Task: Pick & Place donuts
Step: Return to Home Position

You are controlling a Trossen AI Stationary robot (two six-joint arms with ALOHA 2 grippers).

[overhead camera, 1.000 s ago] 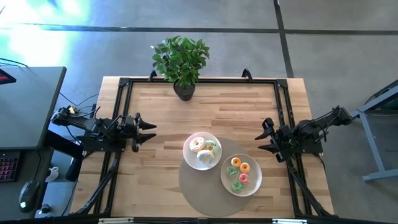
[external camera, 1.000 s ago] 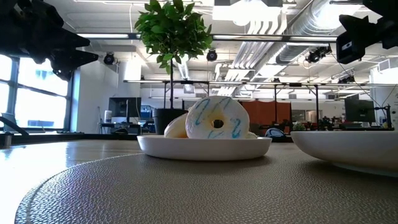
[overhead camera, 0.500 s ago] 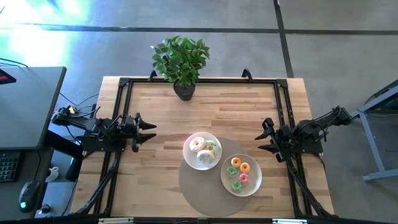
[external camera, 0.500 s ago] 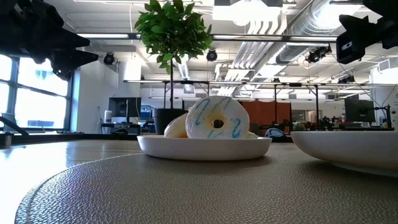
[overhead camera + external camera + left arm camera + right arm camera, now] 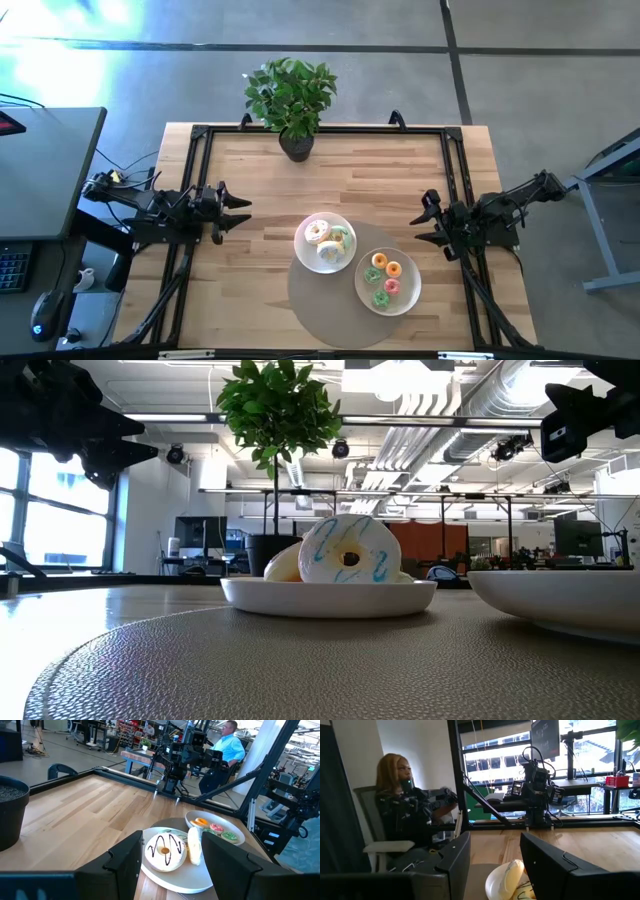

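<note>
Facing each other, the left pincer (image 5: pixel 241 211) and right pincer (image 5: pixel 424 219) hold fingers spread.

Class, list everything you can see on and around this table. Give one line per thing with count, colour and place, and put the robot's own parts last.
table: one, light wood, black frame along its edges.
potted plant: one, green leaves in a dark pot, middle of the back edge.
mat: one, grey, round, under both plates.
left plate: one, white, on the mat.
right plate: one, white, on the mat.
large donuts: about three, white and pale green, on the left plate.
small donuts: about five, orange, green and pink, on the right plate.
people: two, beyond the table, one in a blue shirt, one seated.
left gripper: dark, open, at the left edge.
right gripper: dark, open, at the right edge.
</note>
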